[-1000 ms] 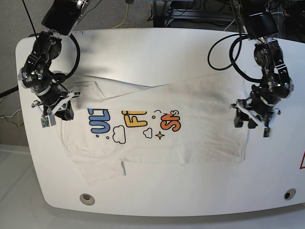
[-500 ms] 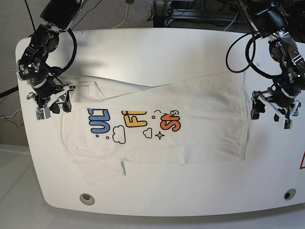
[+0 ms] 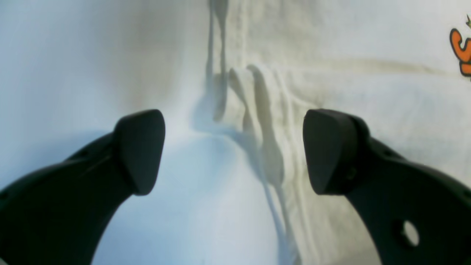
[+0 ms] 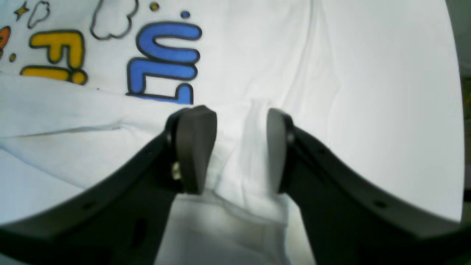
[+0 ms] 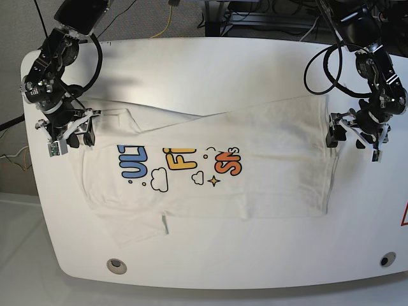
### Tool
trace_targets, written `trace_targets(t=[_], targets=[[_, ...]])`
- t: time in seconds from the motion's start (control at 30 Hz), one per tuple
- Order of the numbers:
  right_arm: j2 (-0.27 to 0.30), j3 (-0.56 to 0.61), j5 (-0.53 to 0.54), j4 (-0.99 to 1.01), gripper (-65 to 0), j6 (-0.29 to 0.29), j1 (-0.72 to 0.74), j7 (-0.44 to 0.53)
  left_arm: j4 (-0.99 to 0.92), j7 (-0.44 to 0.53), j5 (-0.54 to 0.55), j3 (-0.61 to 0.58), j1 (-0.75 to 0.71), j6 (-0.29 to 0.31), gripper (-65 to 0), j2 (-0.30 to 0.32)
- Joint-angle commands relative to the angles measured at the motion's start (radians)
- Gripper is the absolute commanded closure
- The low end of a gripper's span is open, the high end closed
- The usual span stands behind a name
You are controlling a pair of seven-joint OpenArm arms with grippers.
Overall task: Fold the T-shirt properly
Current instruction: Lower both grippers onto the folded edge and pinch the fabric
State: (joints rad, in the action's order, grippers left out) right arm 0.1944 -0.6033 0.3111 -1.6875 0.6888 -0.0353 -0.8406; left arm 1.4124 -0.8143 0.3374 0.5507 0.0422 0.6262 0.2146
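The white T-shirt (image 5: 255,172) lies spread across the table, its far half folded over so that only the lower parts of "ULTRA", "FINE" and "SMOL" show. My left gripper (image 5: 350,140) hovers at the shirt's right edge. In the left wrist view it (image 3: 233,151) is wide open, with the wrinkled hem (image 3: 265,121) between its fingers. My right gripper (image 5: 80,135) is at the shirt's left sleeve edge. In the right wrist view it (image 4: 235,147) is half open over a raised ridge of cloth (image 4: 254,121), just below the blue letters (image 4: 165,62).
The white table (image 5: 223,70) has two round holes near its front edge (image 5: 116,265) (image 5: 387,259). Bare table shows left of the hem in the left wrist view (image 3: 73,55). Cables and equipment lie beyond the table's far edge (image 5: 255,16).
My left gripper has moved back along the shirt's right edge. My right gripper has moved back a little along the left sleeve. The shirt has not visibly shifted.
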Motion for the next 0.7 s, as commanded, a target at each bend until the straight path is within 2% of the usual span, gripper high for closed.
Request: trace_targets(t=[0.0, 0.43, 0.67], targets=[[0.015, -0.005, 0.012, -0.036, -25.8, 0.004, 0.002, 0.02, -0.023, 0.034, 0.019, -0.001, 0.018, 0.005, -56.0, 0.018], [0.015, -0.007, 0.012, -0.043, -25.7, 0.004, -0.002, 0.019, -0.107, 0.117, 0.019, -0.007, 0.02, 0.005, -56.0, 0.018], [0.015, -0.008, 0.01, -0.043, -25.7, 0.004, -0.021, 0.019, -0.111, 0.149, 0.019, -0.05, 0.02, 0.005, -56.0, 0.018]])
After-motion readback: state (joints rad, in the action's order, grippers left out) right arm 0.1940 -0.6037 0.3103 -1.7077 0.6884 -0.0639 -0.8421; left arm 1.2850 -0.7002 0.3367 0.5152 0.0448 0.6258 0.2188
